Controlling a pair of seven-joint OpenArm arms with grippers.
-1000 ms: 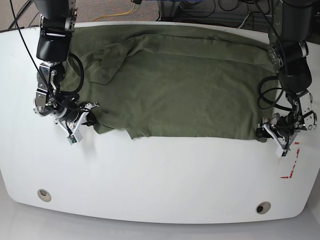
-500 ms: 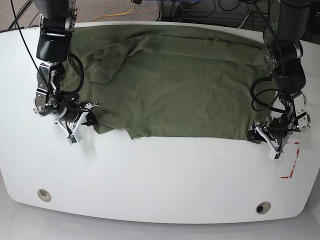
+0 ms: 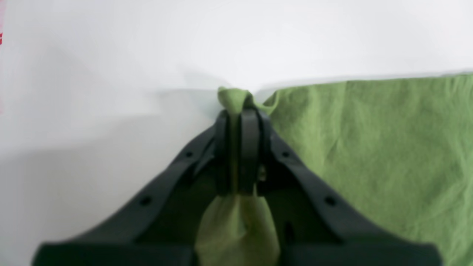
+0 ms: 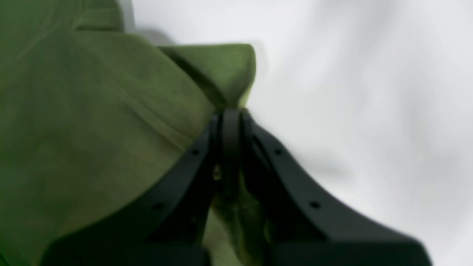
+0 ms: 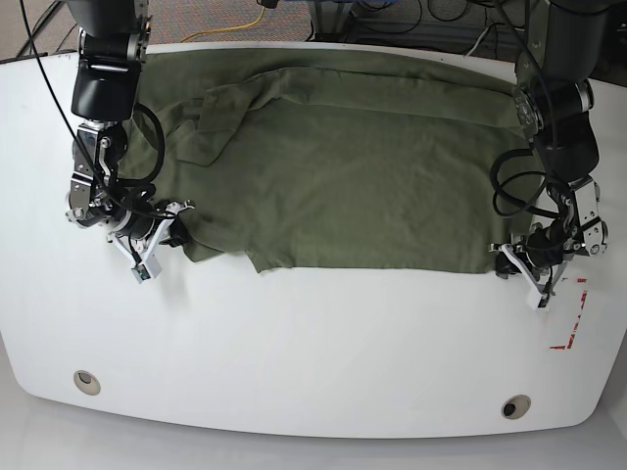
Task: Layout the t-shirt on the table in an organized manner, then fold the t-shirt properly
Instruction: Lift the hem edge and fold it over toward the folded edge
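grey carpet floor (image 5: 196,18) behind, crossed by a yellow cable (image 5: 230,30).

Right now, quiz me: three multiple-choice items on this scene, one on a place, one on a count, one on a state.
1. Where does the t-shirt lie on the table?
A. On the far half, up to the far edge
B. On the near half, over the holes
C. Hanging off the near edge

2. How many round grommet holes show in the tabletop?
A. None
B. Two
C. Four

3. What state is the left gripper in?
A. Open above bare table
B. Shut on a corner of the t-shirt
C. Open around a sleeve

Answers:
1. A: the base view shows bare white tabletop nearer the camera.
2. B: one hole near each front corner.
3. B: green cloth pokes out between the shut fingers in the left wrist view.
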